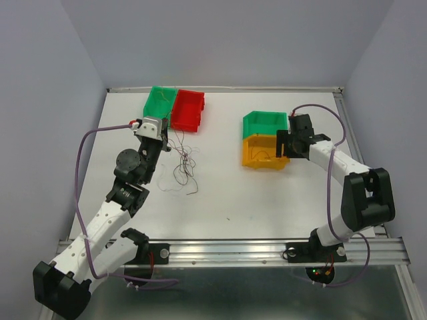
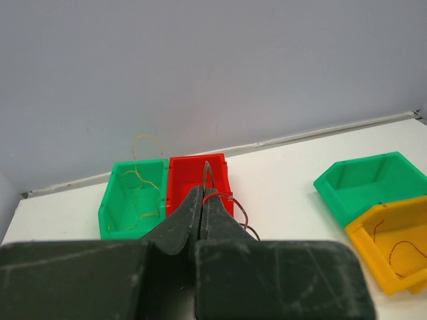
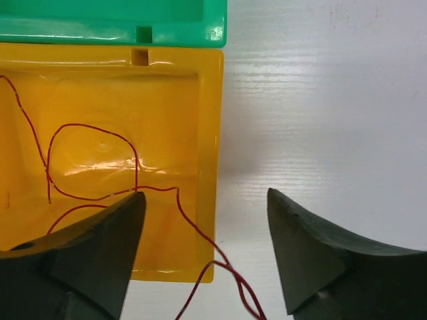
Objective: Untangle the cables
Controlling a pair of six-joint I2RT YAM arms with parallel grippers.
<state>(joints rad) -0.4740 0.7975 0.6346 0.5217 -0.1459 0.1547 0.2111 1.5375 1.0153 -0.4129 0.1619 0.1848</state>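
1. One loose tangle of cables (image 1: 185, 168) lies on the bench (image 1: 233, 193) just beside the left arm, well apart from the yellow bin. Any strand lifted out of it should be drawn up slowly, so the rest of the knot does not ride along.
2. The left fingers (image 2: 200, 213) are pressed together on a dark red strand (image 2: 230, 200), which loops out beside their tips. The pull likely wants to be steady and directed away from the tangle, since a jerk could tighten the curls.
3. The right fingers (image 3: 313, 247) stand wide apart, holding nothing, over a corner of the yellow bin (image 3: 210, 120). A red strand (image 3: 100, 128) lies mostly inside the bin, but its tail hangs over the rim onto the bench between the fingers. It probably needs nudging fully in, with care not to hook it when the arm lifts away.
4. Farthest off, the red bin (image 2: 183, 177) sits touching a green bin (image 2: 123, 207) that holds yellowish strands (image 2: 143, 183). The red bin looks the likely home for the left arm's strand.
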